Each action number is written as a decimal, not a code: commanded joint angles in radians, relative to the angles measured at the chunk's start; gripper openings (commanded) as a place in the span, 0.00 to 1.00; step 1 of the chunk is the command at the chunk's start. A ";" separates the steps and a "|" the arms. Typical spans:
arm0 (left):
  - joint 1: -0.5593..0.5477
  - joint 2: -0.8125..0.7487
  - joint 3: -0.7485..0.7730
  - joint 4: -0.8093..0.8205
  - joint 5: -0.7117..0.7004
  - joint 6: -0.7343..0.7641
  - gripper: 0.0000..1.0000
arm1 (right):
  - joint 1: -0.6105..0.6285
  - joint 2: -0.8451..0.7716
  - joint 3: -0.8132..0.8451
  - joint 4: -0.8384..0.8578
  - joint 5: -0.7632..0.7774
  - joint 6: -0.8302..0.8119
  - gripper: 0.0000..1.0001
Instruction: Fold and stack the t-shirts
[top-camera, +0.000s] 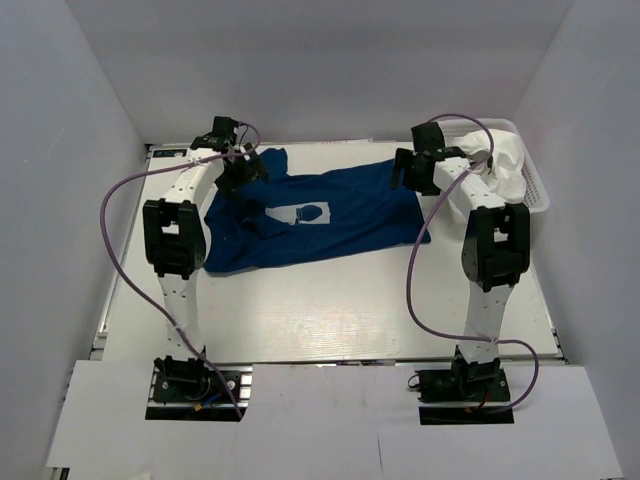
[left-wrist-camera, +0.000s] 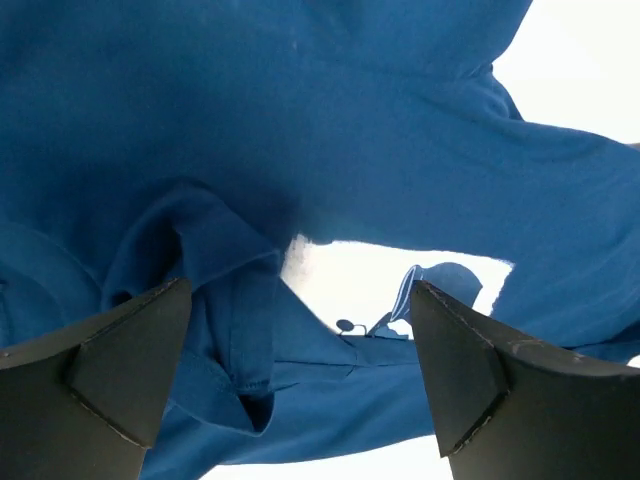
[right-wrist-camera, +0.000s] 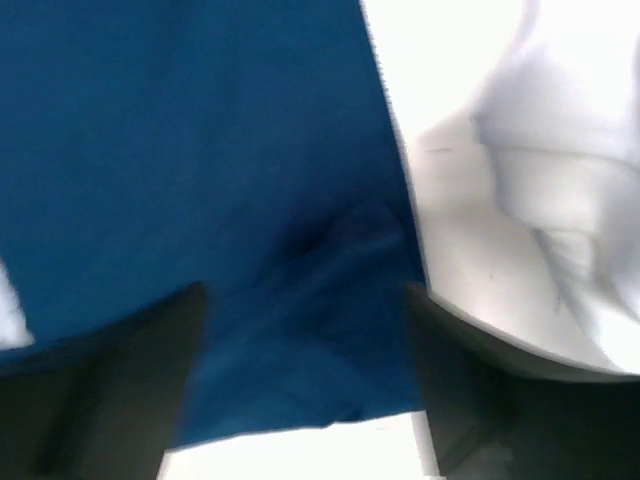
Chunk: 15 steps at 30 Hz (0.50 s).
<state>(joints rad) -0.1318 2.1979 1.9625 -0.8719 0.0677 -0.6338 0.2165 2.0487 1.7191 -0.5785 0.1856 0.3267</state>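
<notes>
The table (top-camera: 350, 310) carried the work on its far half. The navy t-shirt (top-camera: 340, 215) lay spread flat there, print side up, running from the far left to just beside the basket (top-camera: 537, 190). Its left part was creased and partly folded over. The white lattice basket stood at the far right corner of the table. The white t-shirt (top-camera: 505, 165) was heaped in it and hung over its left rim.

The left gripper (top-camera: 240, 172) stood over the far left edge of the navy t-shirt with its fingers (left-wrist-camera: 120, 360) spread wide, nothing between them. The right gripper (top-camera: 415, 170) stood over the far right edge, its fingers (right-wrist-camera: 110, 400) likewise apart; that view was blurred. The pale chest print (top-camera: 300, 213) lay between the two grippers, nearer the left one.
</notes>
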 joint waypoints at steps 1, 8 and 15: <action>0.011 -0.072 0.079 -0.055 -0.028 0.062 1.00 | 0.014 -0.102 -0.002 0.032 -0.135 -0.052 0.90; 0.011 -0.455 -0.425 0.008 -0.072 0.083 1.00 | 0.044 -0.238 -0.321 0.150 -0.275 -0.046 0.90; -0.009 -0.655 -0.907 0.515 0.321 0.046 1.00 | 0.040 -0.213 -0.403 0.229 -0.325 -0.067 0.90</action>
<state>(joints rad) -0.1326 1.5162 1.1492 -0.6449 0.1707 -0.5659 0.2619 1.8317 1.3083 -0.4519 -0.0845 0.2821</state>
